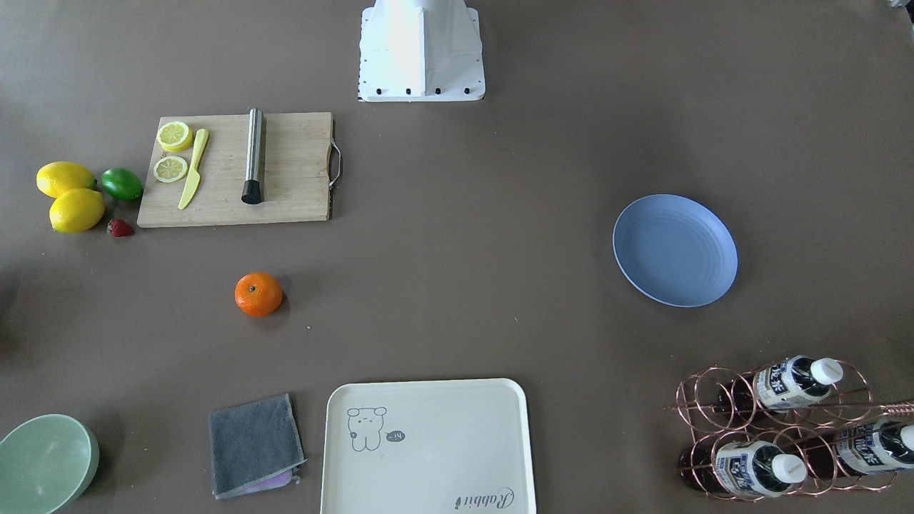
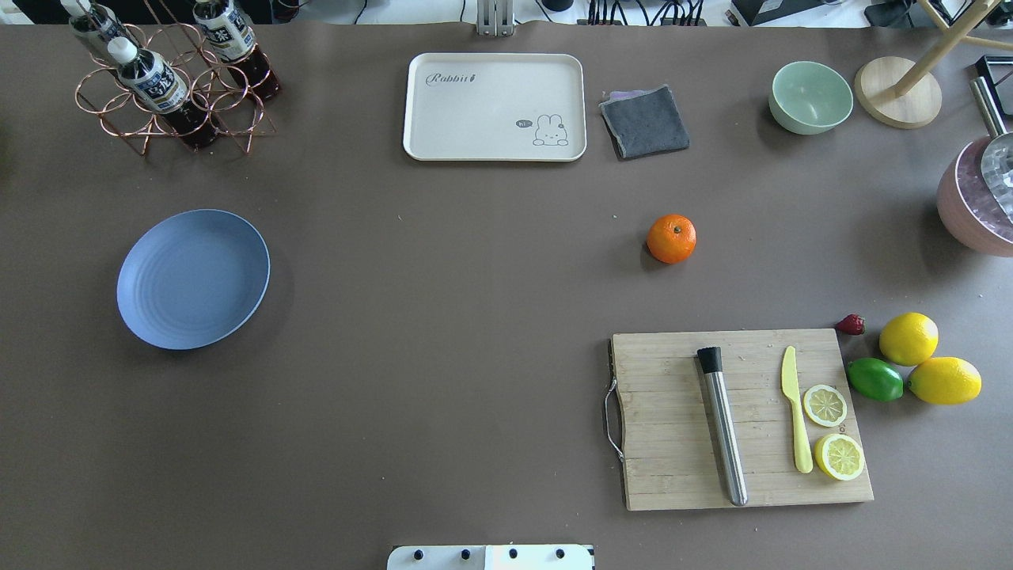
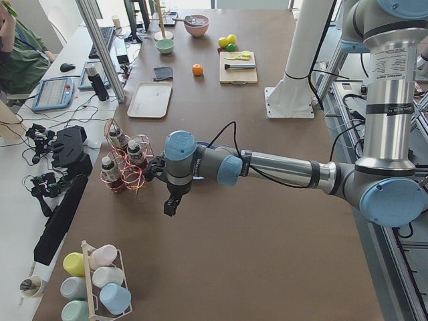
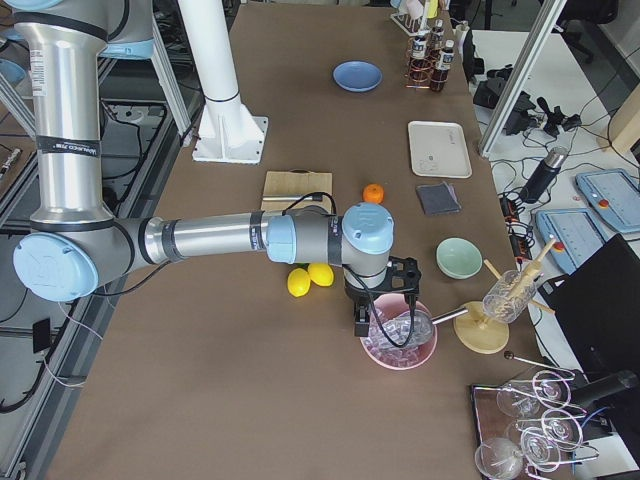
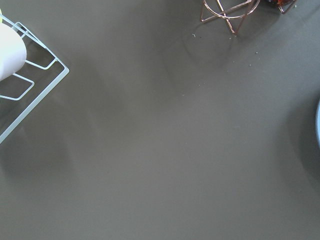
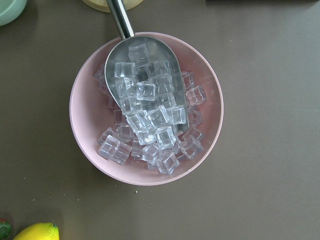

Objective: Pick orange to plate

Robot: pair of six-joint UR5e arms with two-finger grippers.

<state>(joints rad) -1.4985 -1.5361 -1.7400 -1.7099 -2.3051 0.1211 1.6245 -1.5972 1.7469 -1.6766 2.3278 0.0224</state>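
Note:
The orange (image 2: 671,238) lies alone on the brown table, between the cutting board and the grey cloth; it also shows in the front view (image 1: 258,294). The pale blue plate (image 2: 192,279) sits bare far across the table, near the bottle rack, and shows too in the front view (image 1: 675,250). My left gripper (image 3: 172,204) shows only in the left side view, hanging past the plate's end of the table; whether it is open or shut I cannot tell. My right gripper (image 4: 362,322) hangs over a pink ice bowl, beyond the lemons; its state I cannot tell either.
A wooden cutting board (image 2: 740,416) carries a steel muddler, a yellow knife and lemon slices. Two lemons (image 2: 908,338), a lime and a strawberry lie beside it. The cream tray (image 2: 495,107), grey cloth (image 2: 645,121), green bowl (image 2: 810,96), copper bottle rack (image 2: 170,87) and pink ice bowl (image 6: 146,107) line the far and right sides.

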